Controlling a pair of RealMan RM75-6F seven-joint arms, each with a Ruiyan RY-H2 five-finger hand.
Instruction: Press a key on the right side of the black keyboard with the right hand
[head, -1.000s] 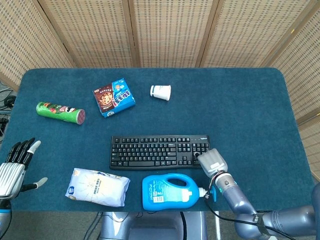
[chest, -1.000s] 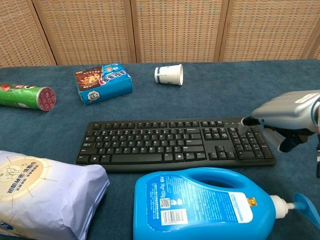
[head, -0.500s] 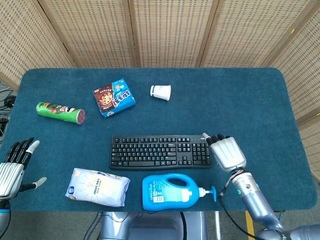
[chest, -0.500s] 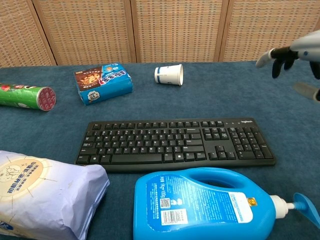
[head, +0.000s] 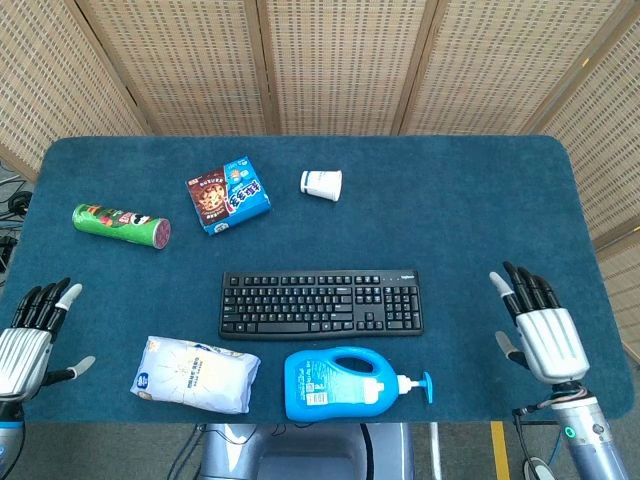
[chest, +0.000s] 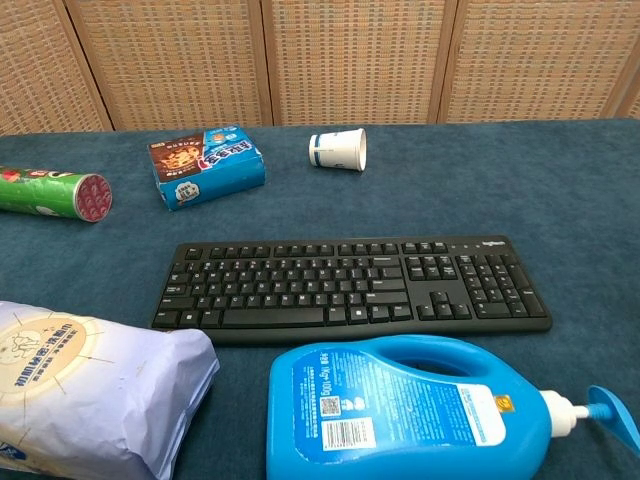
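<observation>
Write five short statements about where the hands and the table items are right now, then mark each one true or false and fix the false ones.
1. The right hand rests on the black keyboard. False: it is off to the keyboard's right, apart from it, fingers spread and holding nothing.
2. The blue detergent bottle lies on its side between the keyboard and the near table edge. True.
3. The paper cup stands upright. False: it lies on its side.
4. The left hand is open near the table's left edge, holding nothing. True.
5. The green chip can lies right of the keyboard. False: it lies at the far left.
</observation>
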